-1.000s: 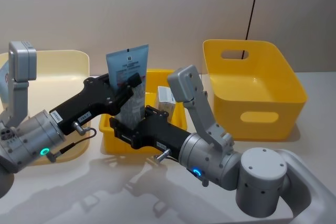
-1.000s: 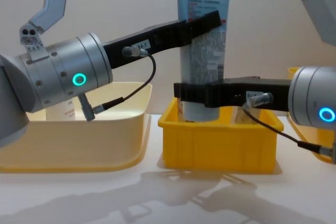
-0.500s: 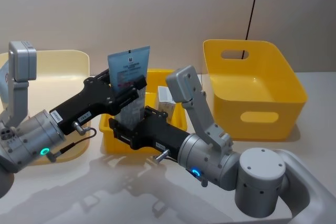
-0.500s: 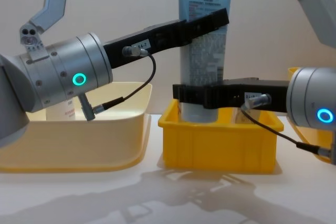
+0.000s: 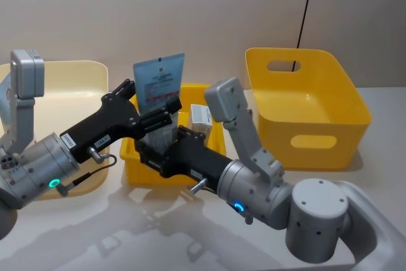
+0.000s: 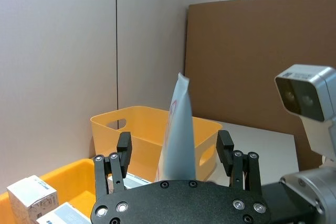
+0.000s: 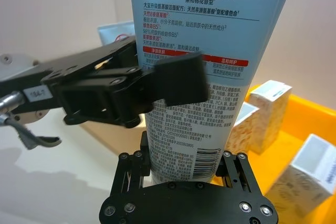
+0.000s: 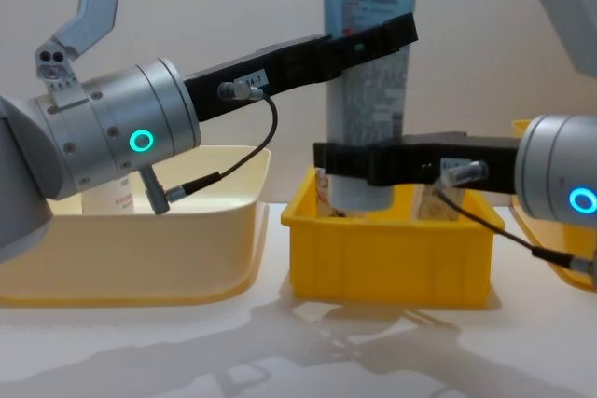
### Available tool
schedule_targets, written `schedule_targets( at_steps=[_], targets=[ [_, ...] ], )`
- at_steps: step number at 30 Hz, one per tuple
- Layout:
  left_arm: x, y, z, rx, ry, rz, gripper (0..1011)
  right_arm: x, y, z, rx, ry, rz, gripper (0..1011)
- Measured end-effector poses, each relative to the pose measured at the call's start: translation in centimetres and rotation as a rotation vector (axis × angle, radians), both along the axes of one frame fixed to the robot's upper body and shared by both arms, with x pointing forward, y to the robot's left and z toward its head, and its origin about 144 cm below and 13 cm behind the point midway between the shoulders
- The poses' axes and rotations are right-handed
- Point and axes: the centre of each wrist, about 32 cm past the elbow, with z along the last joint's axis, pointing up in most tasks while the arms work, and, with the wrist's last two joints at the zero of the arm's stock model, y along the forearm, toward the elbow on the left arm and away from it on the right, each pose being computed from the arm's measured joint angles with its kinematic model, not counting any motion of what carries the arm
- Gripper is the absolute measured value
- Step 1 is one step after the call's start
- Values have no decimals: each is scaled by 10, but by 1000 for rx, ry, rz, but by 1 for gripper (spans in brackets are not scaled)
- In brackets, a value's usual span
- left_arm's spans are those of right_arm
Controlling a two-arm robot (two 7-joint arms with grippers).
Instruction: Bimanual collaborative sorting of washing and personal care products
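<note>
A tall pale blue tube (image 5: pixel 158 79) (image 8: pixel 373 6) stands upright over the small yellow bin (image 5: pixel 206 89) (image 8: pixel 382 253), lifted off its floor. My right gripper (image 5: pixel 155 152) (image 8: pixel 359 163) (image 7: pixel 189 167) is shut on the tube's lower end. My left gripper (image 5: pixel 147 101) (image 8: pixel 382 36) (image 6: pixel 175 148) straddles the tube (image 6: pixel 177 129) higher up, its fingers (image 6: pixel 123 148) spread and open, one pad (image 7: pixel 178 80) lying across the printed face (image 7: pixel 210 35). Small white cartons (image 5: pixel 202 116) (image 7: pixel 268 95) with orange patterns sit in the small bin.
A wide cream bin (image 5: pixel 70 71) (image 8: pixel 140 258) lies at the left with a white item (image 8: pixel 110 195) inside. A large deep yellow bin (image 5: pixel 304 103) stands at the right. Open tabletop (image 5: pixel 127 233) lies in front of the bins.
The tube has risen a little out of the small bin and shifted slightly right, carried by my right gripper. My left gripper stayed in place and opened its fingers.
</note>
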Motion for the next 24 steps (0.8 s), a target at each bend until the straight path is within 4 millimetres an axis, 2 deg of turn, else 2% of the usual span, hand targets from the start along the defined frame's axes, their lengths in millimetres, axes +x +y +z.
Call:
schedule_targets(
  at_steps=[7,24],
  targets=[
    [0,0,0,0,0,0,1003,-2,-8,4,24,-38,-53,635],
    [0,0,0,1,0,0,1003,-6,-44,20,74,-133,-219,635]
  ],
)
